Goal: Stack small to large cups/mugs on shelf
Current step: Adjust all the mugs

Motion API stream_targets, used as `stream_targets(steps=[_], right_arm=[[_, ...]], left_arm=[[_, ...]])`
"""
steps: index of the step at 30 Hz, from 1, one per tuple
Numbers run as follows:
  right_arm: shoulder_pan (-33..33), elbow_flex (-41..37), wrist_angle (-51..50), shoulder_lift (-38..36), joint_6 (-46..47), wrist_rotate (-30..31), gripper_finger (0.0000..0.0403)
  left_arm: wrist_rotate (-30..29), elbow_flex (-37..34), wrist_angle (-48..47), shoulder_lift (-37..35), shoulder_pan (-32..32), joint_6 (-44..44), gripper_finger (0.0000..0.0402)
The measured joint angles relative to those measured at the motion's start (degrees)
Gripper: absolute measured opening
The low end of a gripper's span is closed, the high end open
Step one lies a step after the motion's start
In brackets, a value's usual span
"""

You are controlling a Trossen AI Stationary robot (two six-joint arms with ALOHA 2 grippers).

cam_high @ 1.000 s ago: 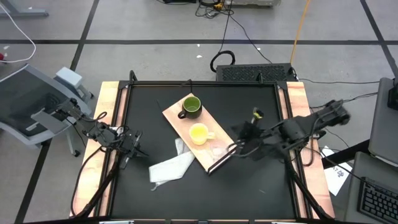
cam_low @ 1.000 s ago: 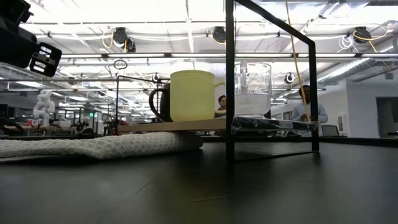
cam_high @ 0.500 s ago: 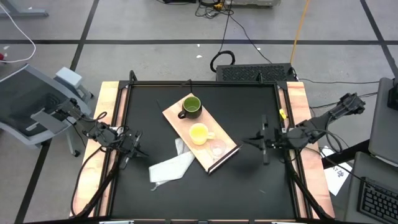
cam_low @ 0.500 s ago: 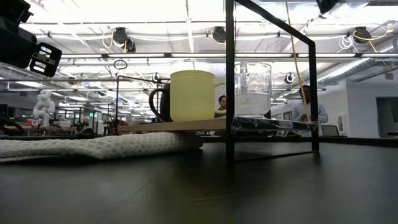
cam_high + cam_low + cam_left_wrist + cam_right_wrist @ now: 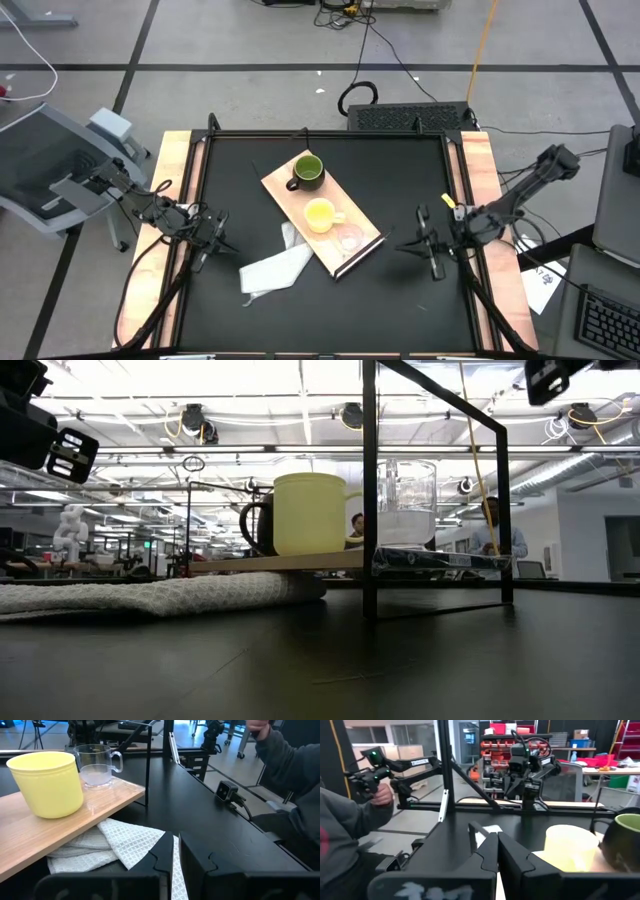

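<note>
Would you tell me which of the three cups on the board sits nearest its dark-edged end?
The clear cup: it stands by the dark strip of the board, past the yellow mug; the green mug is farthest.

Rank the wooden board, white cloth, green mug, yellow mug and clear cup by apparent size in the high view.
1. wooden board
2. white cloth
3. green mug and yellow mug: too alike to separate
4. clear cup, apparently smallest, though its outline is faint
</note>
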Motion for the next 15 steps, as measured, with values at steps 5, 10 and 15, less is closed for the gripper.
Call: stream_targets(steps=[5,10,15], right_arm=[[1.38,-6.22,9.51,0.0,-0.17,0.02,0.0],[2.15,-11.77,19.32,0.0,-2.62,0.02,0.0],[2.14,-14.64,23.61,0.0,-3.55,-0.02,0.0]], left_arm=[[0.0,0.0,0.07,0.0,-0.02,-0.75,0.0031],[1.04,0.0,0.15,0.0,-0.02,-2.33,0.0031],[1.53,0.0,0.11,0.0,0.0,-2.79,0.0031]])
